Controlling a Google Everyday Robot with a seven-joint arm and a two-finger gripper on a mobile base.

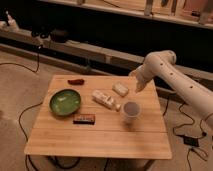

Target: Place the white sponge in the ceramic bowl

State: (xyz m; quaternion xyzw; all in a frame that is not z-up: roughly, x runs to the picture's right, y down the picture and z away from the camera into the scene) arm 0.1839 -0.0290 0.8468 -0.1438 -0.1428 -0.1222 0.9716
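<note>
My one arm [181, 84] comes in from the right, a pale, thick tube climbing up and to the left to a bent joint [161, 59], its highest point. From there my wrist [146, 73] turns down and to the left. My gripper [137, 88] hangs at its end, right of the middle of the view. It points downward in the air, fingers parted.
</note>
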